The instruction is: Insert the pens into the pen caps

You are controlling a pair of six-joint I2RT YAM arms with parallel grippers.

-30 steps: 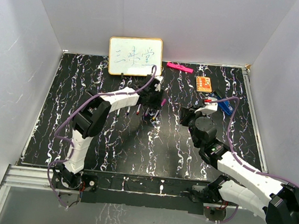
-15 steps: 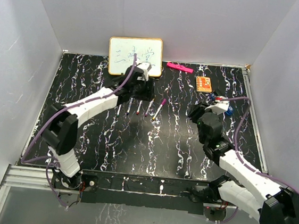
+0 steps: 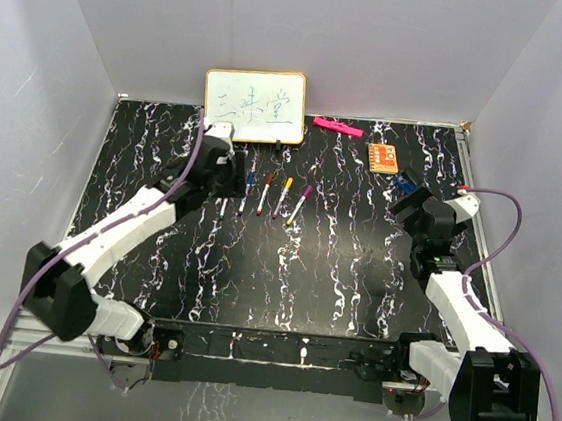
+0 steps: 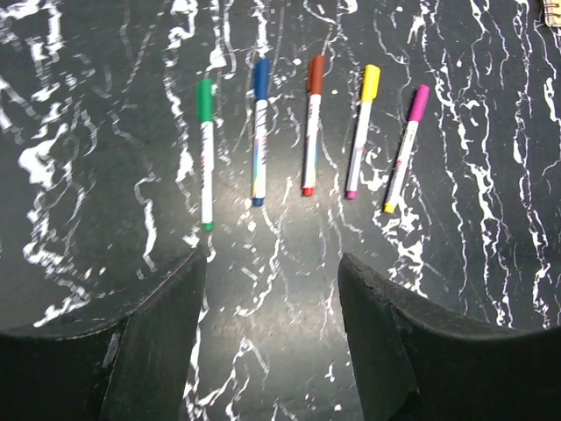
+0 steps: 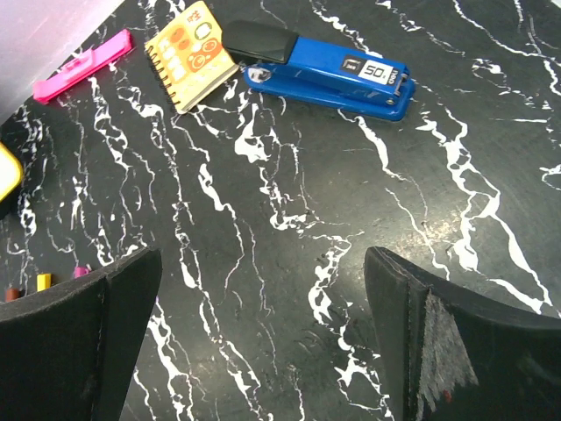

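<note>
Several white-barrelled pens lie side by side on the black marbled table point(image 4: 491, 263), each with a coloured pen cap on its far end: green point(image 4: 205, 99), blue point(image 4: 261, 77), red point(image 4: 316, 74), yellow point(image 4: 371, 82) and pink-purple point(image 4: 419, 102). In the top view the row of pens point(image 3: 282, 198) sits just below the whiteboard. My left gripper point(image 4: 272, 261) hovers open just short of the pens' near tips, holding nothing. My right gripper point(image 5: 263, 254) stands wide open and empty over bare table at the right, by the stapler.
A blue stapler point(image 5: 329, 70), an orange spiral card point(image 5: 191, 57) and a pink utility knife lie at the back right. A yellow-framed whiteboard point(image 3: 255, 105) leans on the back wall. White walls enclose the table on three sides.
The two grippers have parted from the middle of the table. The left arm swung left and back off the pens while opening. The right gripper moved right toward the stapler and opened wide.
</note>
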